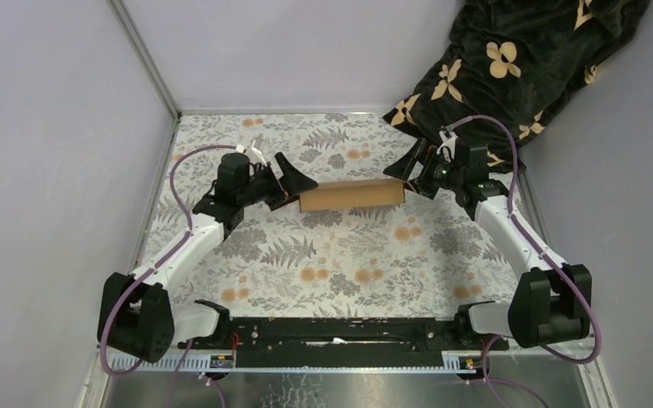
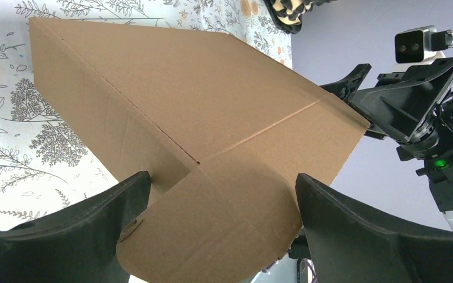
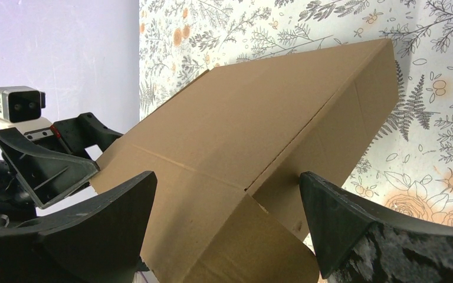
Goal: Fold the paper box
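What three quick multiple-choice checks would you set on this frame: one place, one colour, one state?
1. Where is the paper box?
A) at the near edge
B) between the left gripper and the right gripper
C) in the near left corner

2. What colour is it?
A) white
B) green
C) plain brown

3. How do both sets of jaws stand?
A) spread wide, a box end between them
B) shut, empty
C) out of view

Key:
1 B, the top view shows a gripper at each end.
2 C, bare brown cardboard in every view.
3 A, each wrist view shows cardboard between parted jaws.
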### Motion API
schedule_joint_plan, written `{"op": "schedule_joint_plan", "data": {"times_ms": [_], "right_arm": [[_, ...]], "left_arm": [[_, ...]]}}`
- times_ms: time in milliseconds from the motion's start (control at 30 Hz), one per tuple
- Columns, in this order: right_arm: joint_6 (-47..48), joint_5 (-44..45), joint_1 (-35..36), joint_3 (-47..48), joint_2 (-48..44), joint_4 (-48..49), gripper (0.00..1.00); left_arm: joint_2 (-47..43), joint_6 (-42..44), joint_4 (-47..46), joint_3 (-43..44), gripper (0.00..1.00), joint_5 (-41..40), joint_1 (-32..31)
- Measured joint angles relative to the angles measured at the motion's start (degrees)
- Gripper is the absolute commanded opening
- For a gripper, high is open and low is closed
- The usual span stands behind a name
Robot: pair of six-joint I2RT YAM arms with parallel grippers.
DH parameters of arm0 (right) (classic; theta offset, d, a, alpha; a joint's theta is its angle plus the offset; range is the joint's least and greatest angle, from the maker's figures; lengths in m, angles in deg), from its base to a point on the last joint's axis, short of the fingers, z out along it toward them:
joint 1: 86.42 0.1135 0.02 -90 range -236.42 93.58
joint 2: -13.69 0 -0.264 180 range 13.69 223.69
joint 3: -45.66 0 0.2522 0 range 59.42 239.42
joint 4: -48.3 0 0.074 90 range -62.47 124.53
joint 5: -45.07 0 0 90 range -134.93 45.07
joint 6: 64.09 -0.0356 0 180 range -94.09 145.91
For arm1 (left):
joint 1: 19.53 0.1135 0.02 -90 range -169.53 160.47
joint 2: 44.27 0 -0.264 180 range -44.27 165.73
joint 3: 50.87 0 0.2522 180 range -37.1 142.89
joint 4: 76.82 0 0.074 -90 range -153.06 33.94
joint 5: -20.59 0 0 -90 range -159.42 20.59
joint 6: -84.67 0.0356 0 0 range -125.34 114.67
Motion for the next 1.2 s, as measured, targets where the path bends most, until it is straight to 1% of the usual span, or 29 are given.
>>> {"op": "schedule_joint_plan", "data": {"times_ms": [433,767,1200], "right_arm": [[-0.44,0.02,0.00,0.24,-1.49,-3.21,1.00],[-1.81,0.02,-0.22,0.24,-1.70,-3.80,1.00],[-2.64,0.02,-0.26,0.24,-3.17,-5.51,1.00]], "left_arm": [[0.00,-2.03,1.44,0.35,0.99,1.38,0.28],[0.13,-2.36,5.99,4.11,0.99,1.46,0.37],[0.13,-4.26,7.39,4.13,0.99,1.70,0.39]]}}
